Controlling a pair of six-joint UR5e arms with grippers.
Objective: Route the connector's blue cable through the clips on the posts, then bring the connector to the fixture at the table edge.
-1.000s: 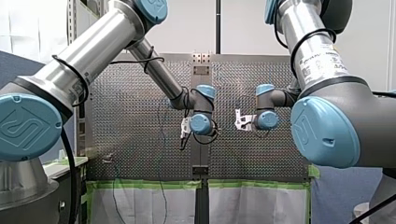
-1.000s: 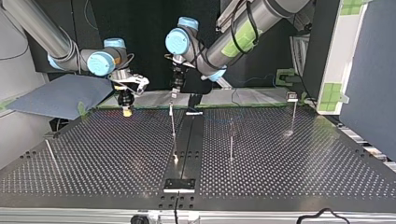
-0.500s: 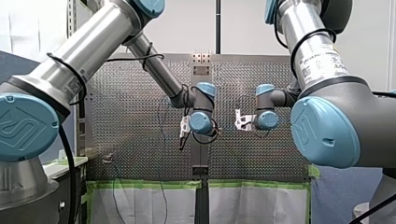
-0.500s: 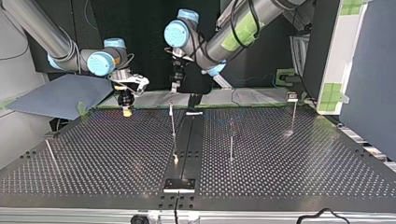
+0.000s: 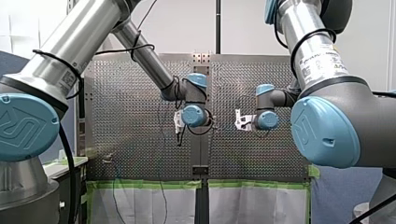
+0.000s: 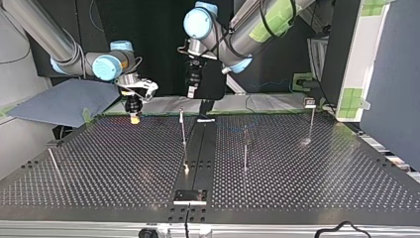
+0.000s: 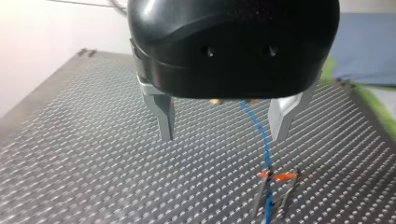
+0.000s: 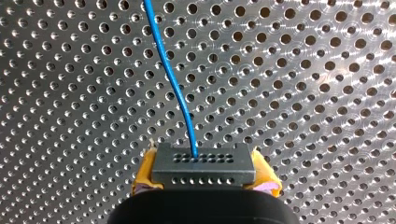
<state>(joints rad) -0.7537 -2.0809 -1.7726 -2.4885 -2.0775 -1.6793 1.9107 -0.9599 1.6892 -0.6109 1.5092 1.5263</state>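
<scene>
Gripping the connector [image 8: 204, 161] from both sides, my right gripper [image 8: 204, 175] has its yellow pads [image 8: 144, 176] closed on the dark block. The blue cable [image 8: 170, 79] leaves the block's face ahead of the fingers and runs away over the perforated worktop [image 8: 303, 93]. In the top view this gripper hangs close over the worktop's edge on the arms' side, to the view's left of the central rail [image 6: 200, 148].

My left gripper [image 7: 224, 126] has its metal fingers [image 7: 164, 116] spread wide with nothing between them. The cable passes below it, nearer one finger than the other, and runs down to the orange-marked clip [image 7: 279, 176].

A second ago my left gripper was at the tip of the post [image 6: 183, 134] beside the rail. It has since risen and now stands well above that post, shifted a little toward the top view's right. My right gripper has not moved and has kept its hold.
</scene>
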